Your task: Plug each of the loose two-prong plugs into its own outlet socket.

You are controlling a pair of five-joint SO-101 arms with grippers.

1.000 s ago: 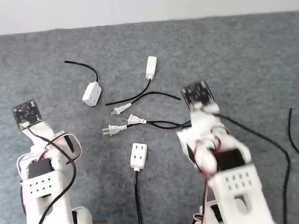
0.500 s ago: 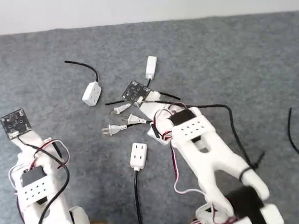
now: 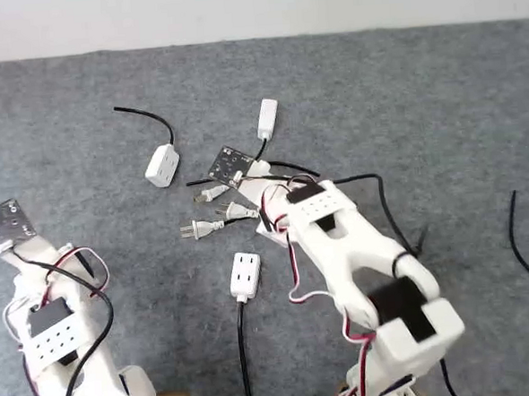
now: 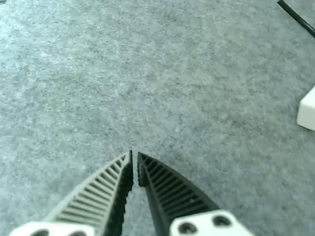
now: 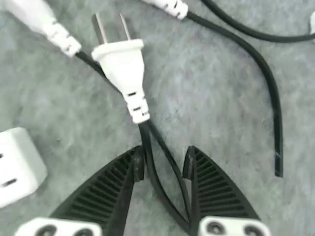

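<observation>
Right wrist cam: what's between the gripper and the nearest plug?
Right wrist view: only black cord on carpet, running from the plug into the open right gripper.

**Where Things Lie on the Worktop**

Think of a clock lying flat on the worktop (image 3: 420, 90), with 12 at the far edge and three plugs at its middle. The far plug (image 3: 212, 193), the middle plug (image 3: 236, 210) and the near plug (image 3: 199, 228) lie close together. The first socket (image 3: 162, 165) lies at 10 o'clock, the second socket (image 3: 267, 119) at 1 o'clock and the third socket (image 3: 245, 275) at 5 o'clock. The right arm (image 3: 349, 256) lies at 4 o'clock. The right claw (image 5: 162, 164) has cords (image 5: 147, 147) between its fingers (image 5: 98, 196), just behind the middle plug. The left claw (image 4: 134, 164) sits over bare worktop at 8 o'clock, well apart from the plugs.
</observation>
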